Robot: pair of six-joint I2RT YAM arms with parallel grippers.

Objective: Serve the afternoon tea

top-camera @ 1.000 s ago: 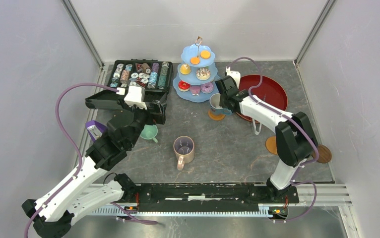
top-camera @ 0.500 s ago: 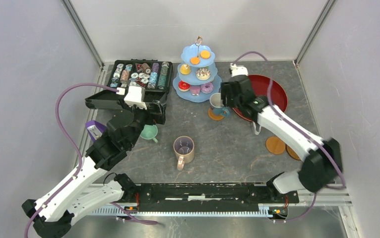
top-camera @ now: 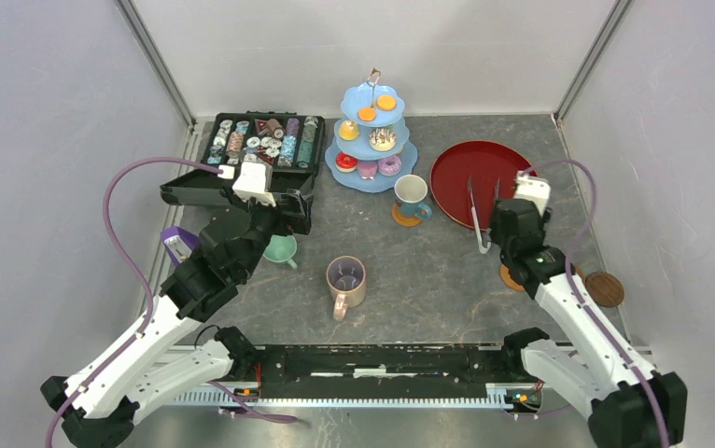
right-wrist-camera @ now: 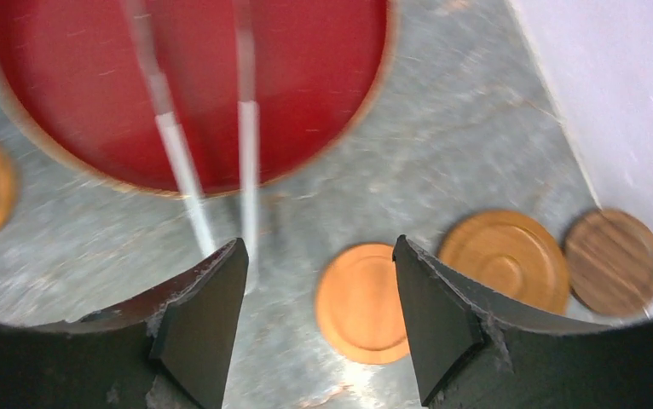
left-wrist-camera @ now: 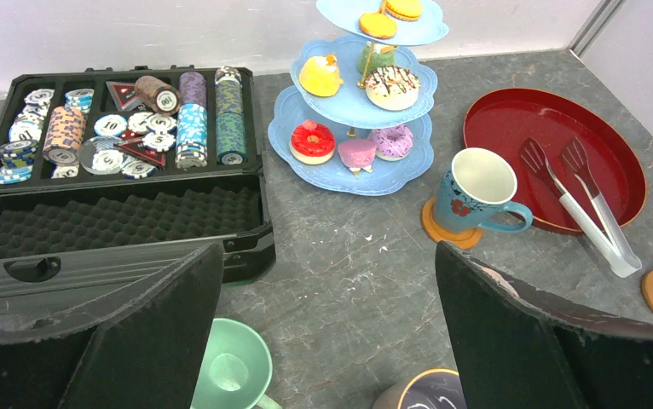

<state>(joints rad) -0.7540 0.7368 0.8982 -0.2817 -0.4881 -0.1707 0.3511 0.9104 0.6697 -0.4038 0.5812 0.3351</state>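
Right wrist view has the right pincer spread wide and empty, hanging over the lower middle of the frame with an orange coaster directly beneath the gap. A second orange coaster and a dark brown coaster lie in a row toward the right edge, close together, and one finger hides whether the first two touch. I judge the next step to be picking up a coaster for a mug, and that is where trouble could come. The disc lies flat on the grey surface, so the fingers may skid off its thin edge or shove it into its neighbour. The tongs also poke out just left of the gap, where the finger on that side could knock them. Those tongs rest in the red tray, handles over its rim; nothing else shows in it. Left wrist view has the left pincer also agape, holding nothing, above the mint mug and the pink mug at the bottom edge. Further up, the white-and-blue mug stands empty on its own coaster beside the blue stand, whose three tiers carry the pastries. Upper left, the open black case holds chips.
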